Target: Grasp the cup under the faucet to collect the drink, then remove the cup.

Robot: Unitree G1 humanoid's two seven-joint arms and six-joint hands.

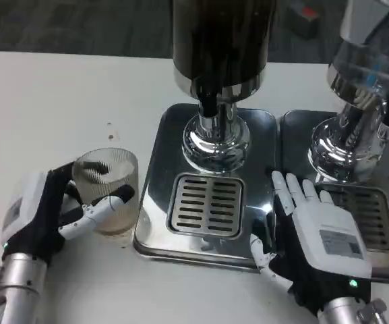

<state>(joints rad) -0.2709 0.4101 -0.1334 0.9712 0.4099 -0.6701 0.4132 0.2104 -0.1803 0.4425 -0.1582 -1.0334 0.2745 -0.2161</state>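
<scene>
Label on back of right hand [317, 237]: print too small to read. Right hand flat, fingers spread, empty, resting between two steel drip trays [155, 175]. Left hand [54, 210] wrapped around ribbed glass cup [106, 191], upright on white table [59, 115], left of dispenser faucet [209, 102].

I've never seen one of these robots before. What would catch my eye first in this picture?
Probably the shiny dark drink dispenser at top centre, standing on a polished metal tray with a slotted drain grille. At the left, the left hand grips a ribbed clear cup on the white table, beside the tray. The right hand rests open, fingers spread, between two trays.
</scene>
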